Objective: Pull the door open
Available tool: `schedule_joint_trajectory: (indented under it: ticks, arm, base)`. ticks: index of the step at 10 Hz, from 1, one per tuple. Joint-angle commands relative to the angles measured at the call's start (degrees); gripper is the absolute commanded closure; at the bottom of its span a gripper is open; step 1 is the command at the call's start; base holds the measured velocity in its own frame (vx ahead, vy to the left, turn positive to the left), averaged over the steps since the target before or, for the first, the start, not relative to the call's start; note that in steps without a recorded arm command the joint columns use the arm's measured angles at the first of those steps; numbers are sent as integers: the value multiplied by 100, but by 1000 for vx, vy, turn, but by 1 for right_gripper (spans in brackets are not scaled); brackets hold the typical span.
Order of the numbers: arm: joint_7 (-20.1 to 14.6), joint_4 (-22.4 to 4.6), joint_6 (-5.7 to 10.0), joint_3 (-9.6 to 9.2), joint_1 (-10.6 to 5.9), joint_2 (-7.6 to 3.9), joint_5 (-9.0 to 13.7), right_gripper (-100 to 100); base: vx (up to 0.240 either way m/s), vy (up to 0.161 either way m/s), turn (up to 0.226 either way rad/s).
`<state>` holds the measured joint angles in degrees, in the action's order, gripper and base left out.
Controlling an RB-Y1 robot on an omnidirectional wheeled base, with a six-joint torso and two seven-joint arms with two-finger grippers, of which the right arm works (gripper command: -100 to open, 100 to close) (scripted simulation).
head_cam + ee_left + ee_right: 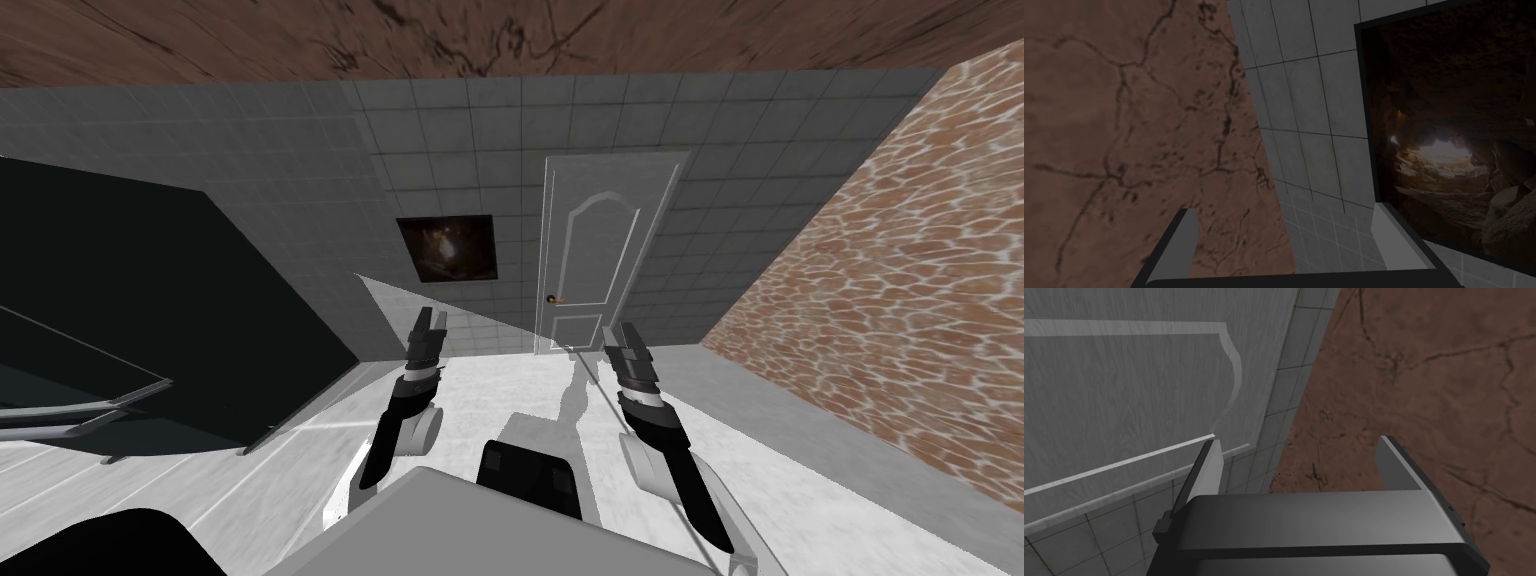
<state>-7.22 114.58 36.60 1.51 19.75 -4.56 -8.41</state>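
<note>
A white panelled door (pixel 610 235) stands shut in the grey tiled wall ahead, with a small brass handle (pixel 556 298) on its left side. My right gripper (pixel 622 330) is held up in front of the door's lower part, to the right of the handle and apart from it. Its fingers are open with nothing between them (pixel 1299 455), and the door's arched panel (pixel 1124 388) lies beyond one finger. My left gripper (pixel 432 316) is raised left of the door, open and empty (pixel 1289 225).
A dark framed picture (pixel 447 248) hangs on the tiled wall left of the door. A stone-patterned wall (pixel 900 300) runs along the right. A large black area (pixel 130 300) lies at the left. Pale floor (pixel 520 380) stretches to the door.
</note>
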Motion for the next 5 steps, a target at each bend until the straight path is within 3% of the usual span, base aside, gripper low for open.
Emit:
schedule_joint_trajectory:
  ticks: [1,5]
  arm:
    - [-45,-286,48,12,-113,-34,-27,-100]
    - [-158,-945,115,37,-419,-126,-106,-100]
  base:
    - [93,-16,5]
    - [105,-10,5]
